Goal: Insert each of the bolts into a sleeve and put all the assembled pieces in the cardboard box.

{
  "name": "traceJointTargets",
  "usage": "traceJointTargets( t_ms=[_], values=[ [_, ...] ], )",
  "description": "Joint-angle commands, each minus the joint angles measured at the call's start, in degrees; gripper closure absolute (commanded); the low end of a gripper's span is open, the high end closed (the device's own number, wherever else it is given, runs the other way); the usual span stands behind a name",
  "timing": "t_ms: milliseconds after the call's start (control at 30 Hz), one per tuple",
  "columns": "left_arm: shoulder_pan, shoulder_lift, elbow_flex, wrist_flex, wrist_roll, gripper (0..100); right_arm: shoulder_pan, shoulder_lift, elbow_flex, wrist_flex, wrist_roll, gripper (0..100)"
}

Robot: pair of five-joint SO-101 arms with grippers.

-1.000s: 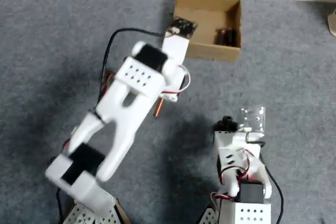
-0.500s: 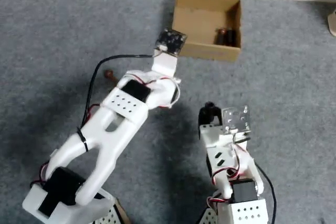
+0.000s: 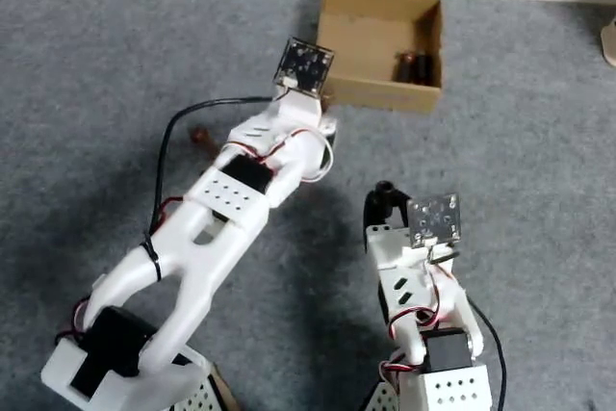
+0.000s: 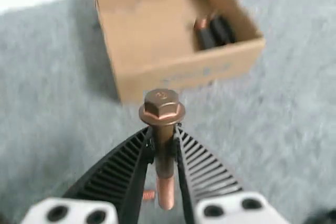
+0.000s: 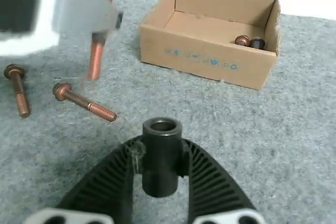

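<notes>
Two claws each have hold of one part. The left claw [image 4: 164, 132] is closed down to the width of a copper bolt [image 4: 161, 109]. Its black ribbed fingers [image 4: 124, 174] press on either side of the shank just below the flanged hex head. The head stands out past the fingertips and the threaded end runs back between the fingers. In the right wrist view this bolt [image 5: 96, 56] hangs shank-down above the grey counter [image 5: 273, 145], clear of its surface.

The right claw [image 5: 161, 149] is closed on a black sleeve [image 5: 161, 156]. It grips the sleeve by its sides, upright, with the open bore facing up. Bolt and sleeve are apart and not yet joined.

The cardboard box [image 3: 377, 40] sits open at the far side of the counter [image 3: 539, 151], just beyond the wrist of the left arm [image 3: 226, 214]. The right arm [image 3: 423, 286] stands nearer the front edge, well apart from the box. Assembled pieces [image 3: 414, 67] lie inside the box against one end wall. From the right wrist view they show as a copper head beside a dark sleeve end [image 5: 249, 41]. From the left wrist view they show as dark sleeves with a copper head [image 4: 212, 29]. Their exact number cannot be told.

One loose bolt [image 5: 83, 102] lies flat on the counter below the held bolt, and a second [image 5: 17, 88] lies near it. In the high view a copper bolt head [image 3: 199, 136] shows beside the left arm.
</notes>
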Motion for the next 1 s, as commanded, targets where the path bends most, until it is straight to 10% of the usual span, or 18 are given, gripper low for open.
traceJointTargets(
  t_ms=[0, 433, 967],
  values=[
    [0.31, -3.38, -1.98, -5.63, -0.18, 99, -0.66, -0.48, 8.84, -1.98, 0.79, 99.3],
    [4.26, -14.46, -1.36, -7.12, 8.26, 99, -0.66, -0.04, 8.84, -19.38, 0.79, 99.3],
    [9.8, -26.59, 6.46, -7.3, 8.09, 99, -6.37, 0.04, 8.84, -17.1, 0.7, 99.3]
  ],
)
